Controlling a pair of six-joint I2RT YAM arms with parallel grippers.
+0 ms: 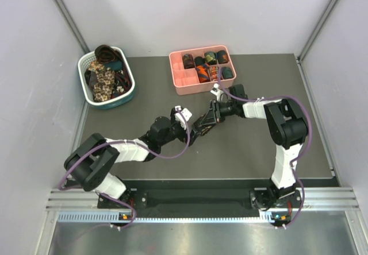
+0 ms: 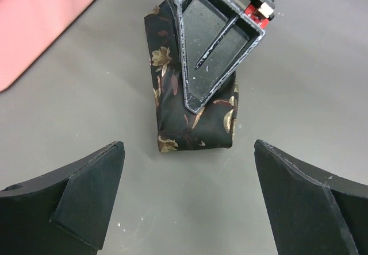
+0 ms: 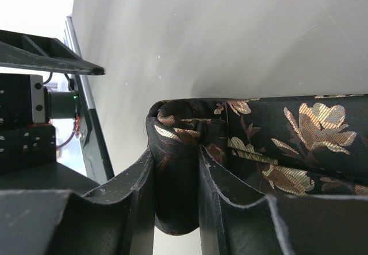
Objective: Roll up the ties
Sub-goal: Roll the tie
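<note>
Right gripper [image 3: 175, 172] clamps the rolled end of a dark beige-floral fabric necktie [image 3: 287, 146] mid-frame; left gripper [image 2: 188, 149] gapes wide just left of it.

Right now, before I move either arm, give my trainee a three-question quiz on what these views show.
1. True or false: the left hand is shut on the floral tie.
2. Which hand pinches the tie's rolled end? A) left B) right C) neither
3. Fill in: the finished coils sit in the pink ____.

Key
1. False: its fingers stand wide apart, short of the tie.
2. B: the right hand is clamped on the roll.
3. tray
</note>
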